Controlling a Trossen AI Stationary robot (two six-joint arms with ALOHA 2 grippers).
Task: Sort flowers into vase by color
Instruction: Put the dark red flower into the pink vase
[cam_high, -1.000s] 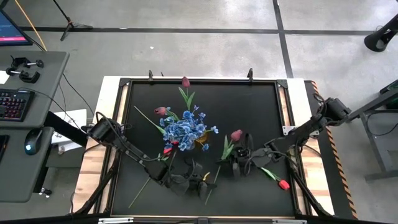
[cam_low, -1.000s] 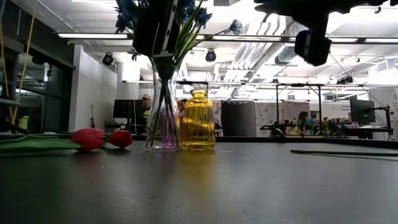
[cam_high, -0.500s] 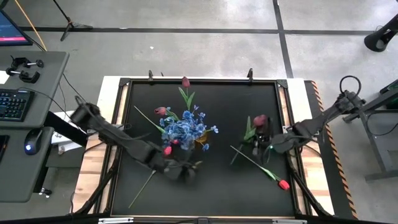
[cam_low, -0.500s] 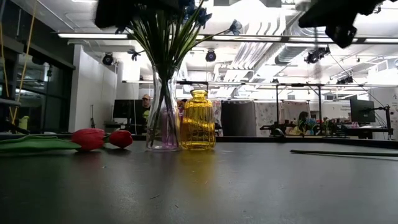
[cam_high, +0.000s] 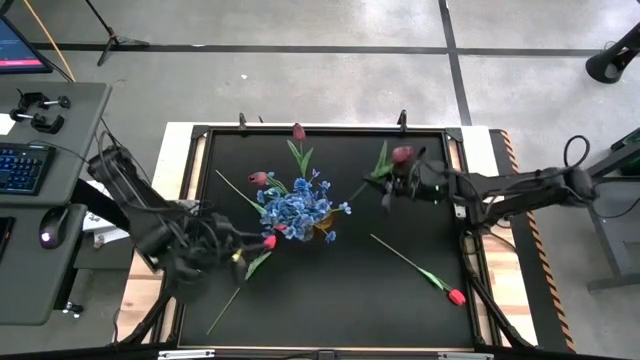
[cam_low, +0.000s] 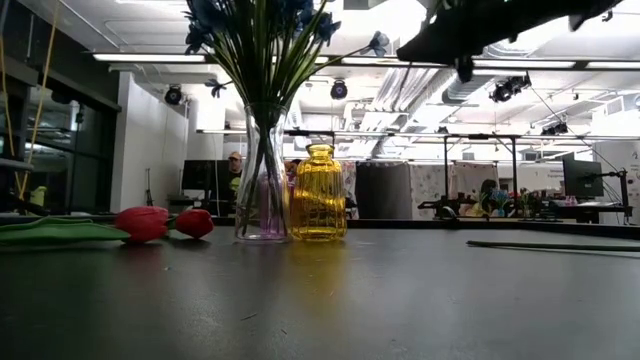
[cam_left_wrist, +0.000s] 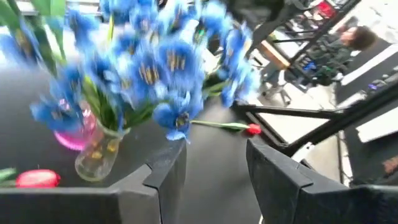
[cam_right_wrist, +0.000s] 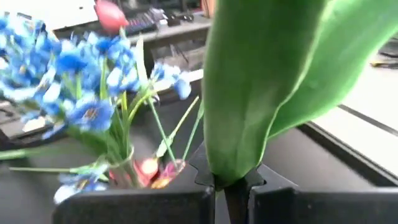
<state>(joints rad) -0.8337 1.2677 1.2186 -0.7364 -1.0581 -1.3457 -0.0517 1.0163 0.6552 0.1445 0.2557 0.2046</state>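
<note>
The right pincer (cam_high: 392, 186) pinches a maroon tulip (cam_high: 402, 155) by its thin stem — broad leaf above. The left pincer (cam_left_wrist: 211, 163), spread, faces the blue flowers (cam_left_wrist: 149, 62) in a clear glass vase (cam_low: 263, 180).

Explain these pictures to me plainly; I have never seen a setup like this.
Two dark robot arms work at a black table. One picture looks straight down, one looks level across the tabletop, and two come from cameras on the arms' wrists. A clear vase holds blue flowers, beside a yellow bottle. Red tulips lie loose on the table. The right pincer is shut on a maroon tulip, carried above the table. The left pincer is open and holds nothing.
</note>
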